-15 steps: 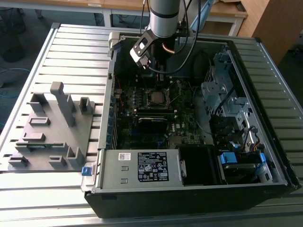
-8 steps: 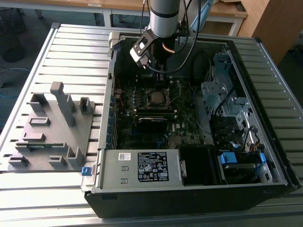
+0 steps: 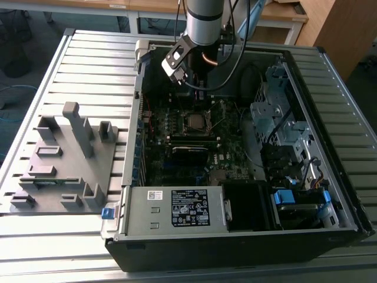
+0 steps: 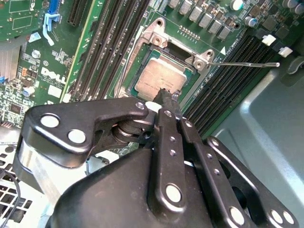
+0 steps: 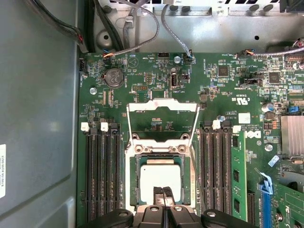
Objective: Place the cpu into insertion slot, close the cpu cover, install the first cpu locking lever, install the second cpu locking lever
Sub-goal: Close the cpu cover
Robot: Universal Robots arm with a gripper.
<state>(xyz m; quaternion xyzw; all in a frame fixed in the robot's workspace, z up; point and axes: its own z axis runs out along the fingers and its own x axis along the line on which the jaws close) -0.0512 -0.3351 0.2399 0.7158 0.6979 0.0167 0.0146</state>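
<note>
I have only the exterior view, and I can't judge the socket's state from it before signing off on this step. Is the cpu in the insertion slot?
Observer: Yes. In the first wrist view the cpu lies flat inside the insertion slot.
Operator: And is the cpu cover down over it?
Observer: No. The cpu cover is folded back off the socket, and the green board shows through its window.
</note>
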